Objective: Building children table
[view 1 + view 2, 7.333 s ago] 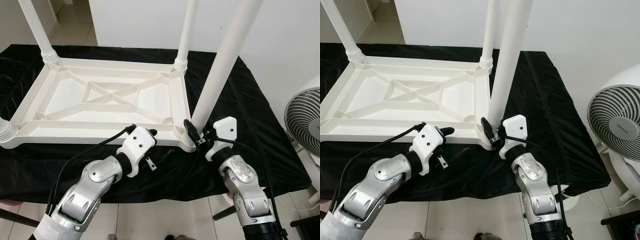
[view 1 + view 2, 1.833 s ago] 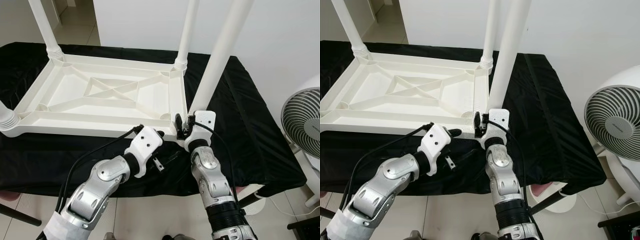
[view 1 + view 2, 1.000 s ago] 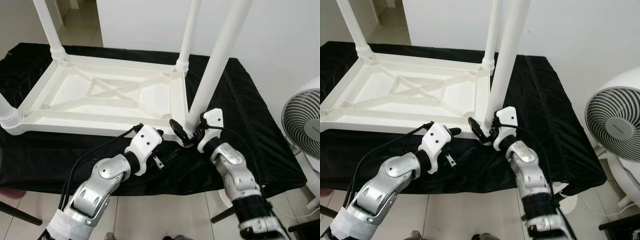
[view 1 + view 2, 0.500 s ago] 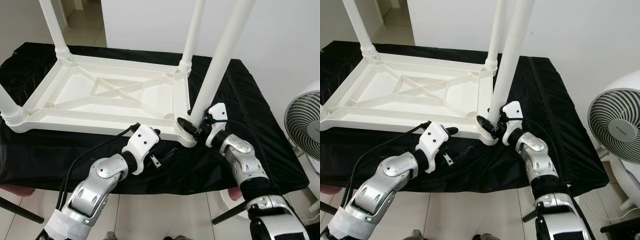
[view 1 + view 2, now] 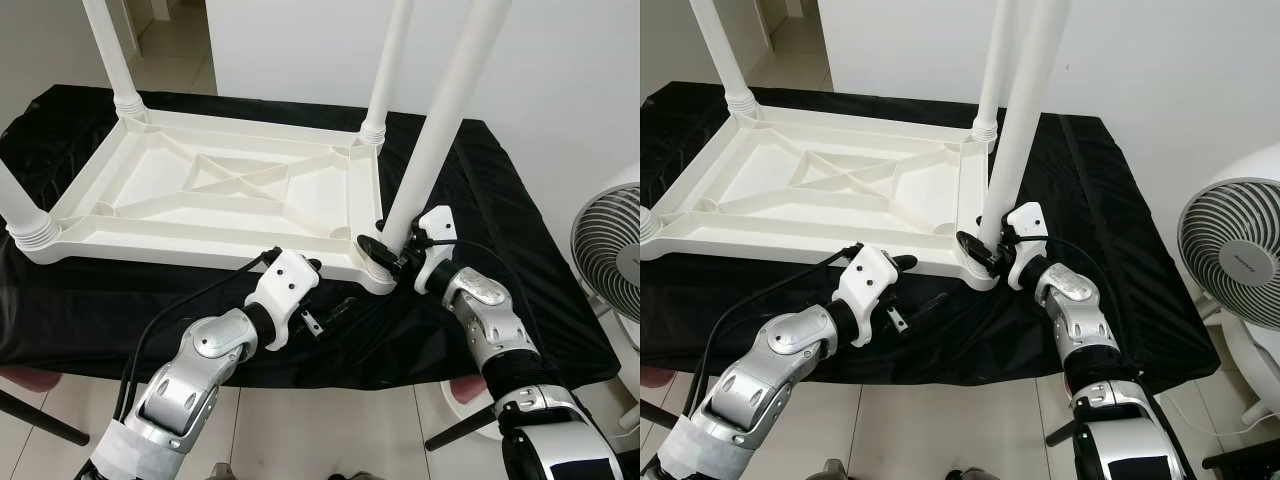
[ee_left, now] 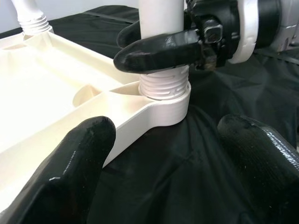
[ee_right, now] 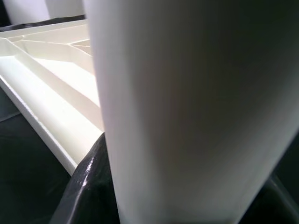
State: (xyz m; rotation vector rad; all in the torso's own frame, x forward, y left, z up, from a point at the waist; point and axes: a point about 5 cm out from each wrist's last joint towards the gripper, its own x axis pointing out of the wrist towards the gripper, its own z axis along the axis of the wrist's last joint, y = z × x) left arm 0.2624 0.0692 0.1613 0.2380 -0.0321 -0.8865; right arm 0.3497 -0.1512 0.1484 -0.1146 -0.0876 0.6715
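A white plastic children's table [image 5: 215, 190] lies upside down on a black cloth [image 5: 480, 200]. Its near-right leg [image 5: 440, 120] stands upright in the corner socket [image 6: 163, 100], with the thread showing above the socket. My right gripper [image 5: 388, 248] is shut on the base of this leg, one black finger [image 6: 159, 51] wrapped across it. In the right wrist view the leg [image 7: 187, 107] is very close. My left gripper [image 5: 325, 285] hovers open over the cloth just in front of the table's near edge, its fingers [image 6: 84, 158] pointing at the socket.
Three other legs stand upright: far left [image 5: 115, 55], far right [image 5: 388, 65], near left [image 5: 20, 210]. A white fan [image 5: 1240, 250] stands on the floor to the right. A white wall runs behind. The cloth's front edge drops to tiled floor.
My right forearm has swung from in front of the leg round to its right, the gripper staying at the leg's base. The left gripper has hardly moved. The camera has shifted a little.
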